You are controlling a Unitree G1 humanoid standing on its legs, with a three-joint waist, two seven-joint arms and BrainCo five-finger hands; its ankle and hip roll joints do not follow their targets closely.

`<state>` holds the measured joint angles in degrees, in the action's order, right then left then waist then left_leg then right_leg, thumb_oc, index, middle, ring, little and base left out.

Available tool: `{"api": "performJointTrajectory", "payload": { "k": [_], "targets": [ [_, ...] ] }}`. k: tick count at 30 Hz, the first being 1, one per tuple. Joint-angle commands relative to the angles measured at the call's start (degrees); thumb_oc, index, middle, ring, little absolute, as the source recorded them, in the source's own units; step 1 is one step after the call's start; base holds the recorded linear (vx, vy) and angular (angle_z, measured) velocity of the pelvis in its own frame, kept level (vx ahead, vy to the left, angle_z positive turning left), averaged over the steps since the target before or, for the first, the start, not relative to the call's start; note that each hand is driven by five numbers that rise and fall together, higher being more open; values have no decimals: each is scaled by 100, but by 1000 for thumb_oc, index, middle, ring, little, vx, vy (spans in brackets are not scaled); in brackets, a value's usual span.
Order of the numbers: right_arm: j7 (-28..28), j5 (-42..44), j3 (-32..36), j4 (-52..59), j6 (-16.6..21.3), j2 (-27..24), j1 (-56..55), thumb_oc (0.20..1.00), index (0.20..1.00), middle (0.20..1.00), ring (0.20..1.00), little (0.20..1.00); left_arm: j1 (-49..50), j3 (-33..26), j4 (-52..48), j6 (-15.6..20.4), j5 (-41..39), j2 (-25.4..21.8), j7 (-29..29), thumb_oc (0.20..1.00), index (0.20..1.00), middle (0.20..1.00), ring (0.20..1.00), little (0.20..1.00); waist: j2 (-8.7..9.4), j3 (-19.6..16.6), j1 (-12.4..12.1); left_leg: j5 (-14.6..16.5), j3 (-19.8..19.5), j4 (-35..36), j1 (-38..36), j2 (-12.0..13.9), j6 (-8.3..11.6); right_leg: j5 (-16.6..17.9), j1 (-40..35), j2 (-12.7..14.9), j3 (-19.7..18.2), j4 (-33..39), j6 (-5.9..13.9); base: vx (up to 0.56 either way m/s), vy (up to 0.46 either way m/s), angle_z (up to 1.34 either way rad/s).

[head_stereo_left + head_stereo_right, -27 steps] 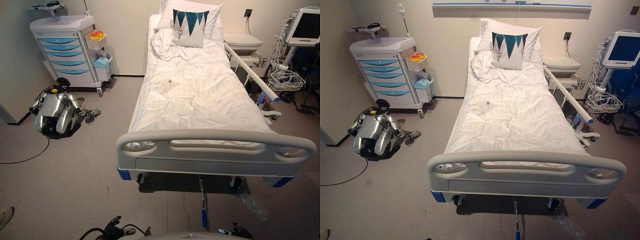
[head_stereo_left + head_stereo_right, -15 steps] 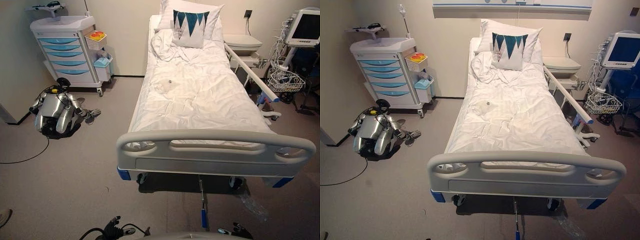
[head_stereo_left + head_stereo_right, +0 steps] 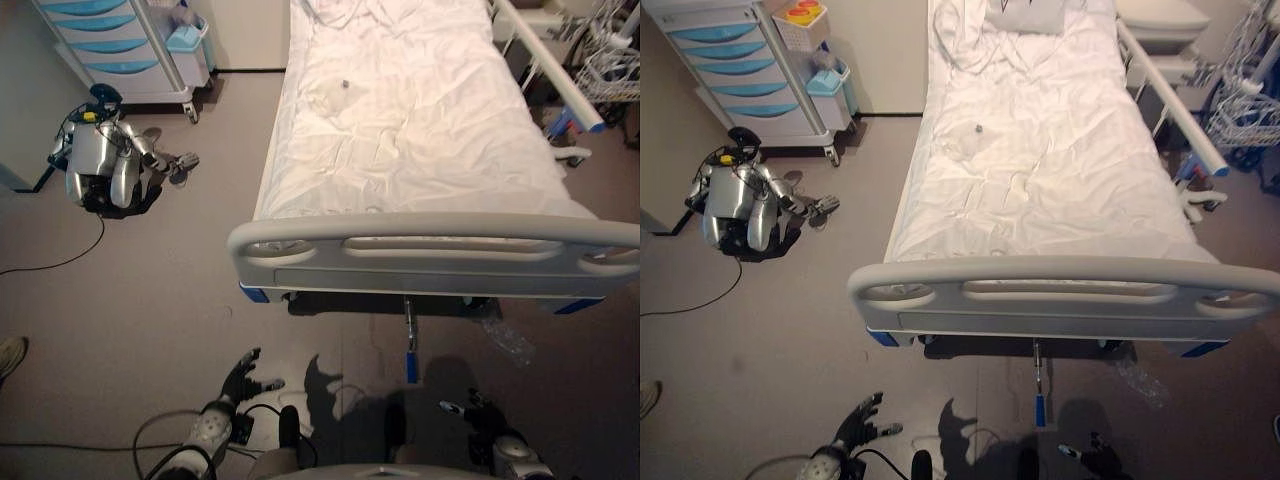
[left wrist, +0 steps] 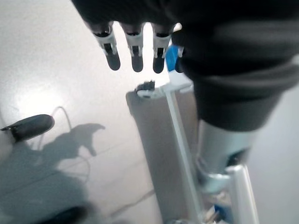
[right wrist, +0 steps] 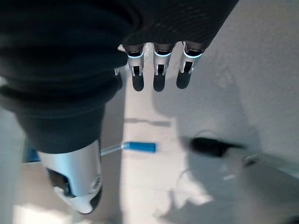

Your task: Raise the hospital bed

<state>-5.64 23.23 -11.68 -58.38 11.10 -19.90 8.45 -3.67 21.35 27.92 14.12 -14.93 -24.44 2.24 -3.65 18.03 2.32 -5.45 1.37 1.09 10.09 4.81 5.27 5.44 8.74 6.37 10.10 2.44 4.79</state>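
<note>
The hospital bed [image 3: 420, 150], with white sheets and a grey footboard [image 3: 430, 245], stands in front of me. A metal crank with a blue grip [image 3: 411, 362] sticks out over the floor from under the footboard. My left hand [image 3: 240, 375] hangs low at the left, fingers [image 4: 135, 51] straight, and holds nothing. My right hand [image 3: 475, 412] hangs low at the right, short of the crank and to its right. Its fingers [image 5: 156, 70] are straight and hold nothing, and the blue grip [image 5: 140, 147] lies past them in the right wrist view.
Another silver robot [image 3: 100, 175] lies slumped on the floor left of the bed. A cart with blue drawers [image 3: 110, 50] stands at the back left. A side rail [image 3: 545, 65] runs along the bed's right. A crumpled clear plastic wrapper lies on the floor, and a person's shoe [image 3: 10, 355] shows at the left edge.
The camera has tipped down: the bed sits higher in the picture and more floor shows. Both hands reach farther into view. The bed itself has not moved.
</note>
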Motion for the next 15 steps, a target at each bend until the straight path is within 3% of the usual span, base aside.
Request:
{"api": "performJointTrajectory", "payload": {
  "k": [1,4,5,8,11,15],
  "targets": [
    [-154,259,-8,554,182,-82,319,1000,1000,1000,1000,1000,-284,-88,-599,176,-262,-337,-151,1000,1000,1000,1000,1000,189,300,37,225,-95,-533,432,-298,-232,-275,758,189,-97,-1063,214,-125,-17,-6],
    [-193,296,-65,796,196,-124,470,1000,1000,1000,1000,1000,-475,-26,-1057,137,-364,-517,-219,1000,1000,1000,1000,1000,171,412,47,205,-89,-713,795,-293,-221,-292,1134,207,-121,-1251,196,-153,-46,-4],
    [-258,359,-124,1045,217,-168,689,1000,1000,1000,1000,1000,-738,90,-1629,128,-475,-741,-274,1000,1000,1000,1000,1000,137,603,51,187,-94,-903,1164,-299,-210,-304,1539,231,-145,-1472,181,-144,-48,1],
    [-332,480,-110,1008,238,-158,921,1000,1000,1000,1000,1000,-1018,223,-1898,128,-506,-816,-267,1000,1000,1000,1000,1000,104,732,29,183,-106,-1057,1449,-299,-194,-327,1815,238,-146,-1625,167,-124,-35,9],
    [-505,612,-59,1473,357,-268,1240,1000,1000,1000,1000,1000,-1337,411,-2527,187,-721,-980,-228,1000,1000,1000,1000,1000,28,1037,49,222,-70,-1353,1957,-278,-190,-341,2371,255,-192,-1956,155,-117,2,2],
    [-716,475,-50,2126,438,-398,1376,1000,1000,1000,1000,1000,-1521,419,-3003,208,-621,-1243,-131,1000,1000,1000,1000,1000,-20,1176,79,226,-43,-1486,2397,-263,-184,-335,2836,268,-255,-2105,162,-52,2,-3]
  ]
}}
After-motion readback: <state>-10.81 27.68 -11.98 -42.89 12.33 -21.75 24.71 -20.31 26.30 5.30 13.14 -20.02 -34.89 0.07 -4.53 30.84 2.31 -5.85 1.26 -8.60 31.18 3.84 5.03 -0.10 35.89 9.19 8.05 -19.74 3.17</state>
